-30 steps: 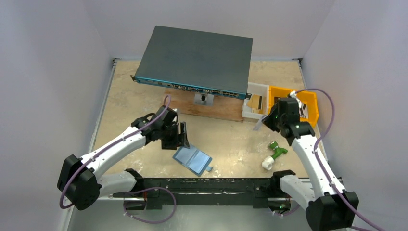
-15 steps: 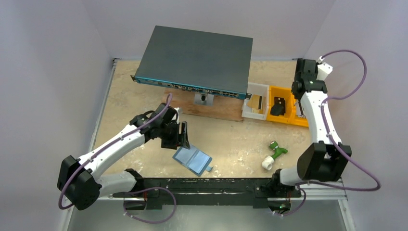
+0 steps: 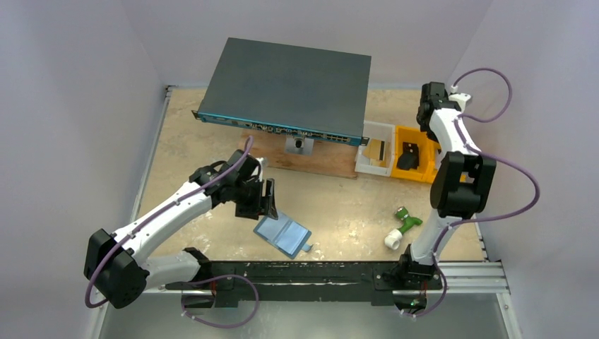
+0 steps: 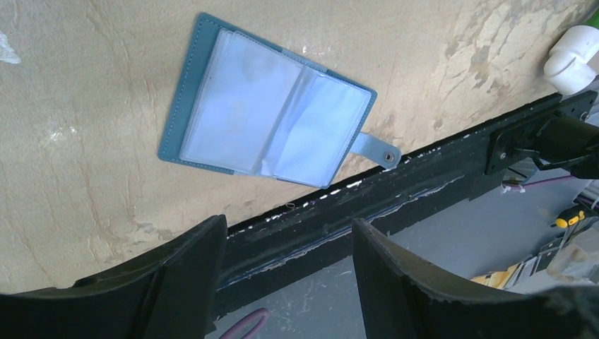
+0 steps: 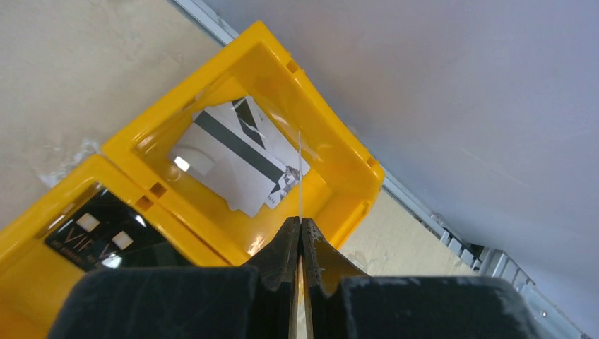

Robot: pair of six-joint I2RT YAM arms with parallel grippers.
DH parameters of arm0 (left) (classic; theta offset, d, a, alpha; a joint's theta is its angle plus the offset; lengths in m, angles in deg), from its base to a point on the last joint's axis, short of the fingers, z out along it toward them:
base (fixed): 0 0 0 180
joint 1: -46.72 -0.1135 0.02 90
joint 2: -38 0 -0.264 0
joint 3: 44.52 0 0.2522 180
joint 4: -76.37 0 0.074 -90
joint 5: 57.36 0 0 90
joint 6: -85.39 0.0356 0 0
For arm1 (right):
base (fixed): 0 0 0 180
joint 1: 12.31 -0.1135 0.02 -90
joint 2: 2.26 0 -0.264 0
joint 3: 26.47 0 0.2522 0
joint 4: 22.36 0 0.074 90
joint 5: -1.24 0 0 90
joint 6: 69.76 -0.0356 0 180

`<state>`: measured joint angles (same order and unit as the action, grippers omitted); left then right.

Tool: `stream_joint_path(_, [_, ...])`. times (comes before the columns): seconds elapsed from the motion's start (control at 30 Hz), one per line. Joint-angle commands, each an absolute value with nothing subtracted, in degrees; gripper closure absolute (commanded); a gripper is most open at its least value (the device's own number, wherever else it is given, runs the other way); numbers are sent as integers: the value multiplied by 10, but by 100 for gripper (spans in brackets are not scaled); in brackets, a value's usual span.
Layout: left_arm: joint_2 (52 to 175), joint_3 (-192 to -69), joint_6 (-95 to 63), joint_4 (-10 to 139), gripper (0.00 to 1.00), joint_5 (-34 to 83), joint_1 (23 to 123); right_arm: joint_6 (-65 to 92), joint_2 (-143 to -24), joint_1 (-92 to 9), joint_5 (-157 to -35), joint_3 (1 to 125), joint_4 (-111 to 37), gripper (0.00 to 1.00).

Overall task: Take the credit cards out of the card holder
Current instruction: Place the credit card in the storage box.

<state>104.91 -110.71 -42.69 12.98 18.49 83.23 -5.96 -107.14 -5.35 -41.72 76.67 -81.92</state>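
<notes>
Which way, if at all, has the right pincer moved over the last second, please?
Yes. The right pincer went from the white bin's near edge rightward and back, to the yellow bin's far side, gripping a credit card.

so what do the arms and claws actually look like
The left arm and right arm match: white rounded links, bulky black joints, a purple cable looping alongside each. The left claw and right claw are black, with two tapering fingers.

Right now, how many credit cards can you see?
4 at least: one card edge-on in the right claw; white striped card, far yellow bin, maybe another beneath; black card, next yellow bin; tan card, white bin.
</notes>
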Motion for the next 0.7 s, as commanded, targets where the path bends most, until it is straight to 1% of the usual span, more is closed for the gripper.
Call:
stream_joint_path(0.0, [1048,-1134,-417,119,35,185,831,-48,-1098,-36,-387,803,-810,100])
stream_joint_path(0.17, [1053,-1134,-417,119,35,189,832,-46,-1126,-34,-401,813,-817,100])
stream_joint_path(0.2, [1053,-1135,-418,120,35,190,831,-48,-1123,-34,-407,808,-814,96])
stream_joint_path(0.33, [1059,-1132,-419,128,35,188,831,-46,-1093,-33,-444,800,-806,61])
stream_joint_path(0.37, [1062,-1132,-420,130,34,188,832,-44,-1085,-33,-452,800,-806,48])
stream_joint_path(0.43, [1063,-1131,-422,133,34,191,832,-44,-1067,-33,-471,804,-811,34])
stream_joint_path(0.47, [1062,-1129,-422,135,34,194,832,-44,-1059,-34,-479,808,-817,32])
stream_joint_path(0.53, [1064,-1125,-426,137,34,208,832,-49,-1034,-38,-519,806,-825,30])
stream_joint_path(0.67, [1064,-1100,-452,156,35,241,831,-49,-951,-71,-585,741,-802,29])
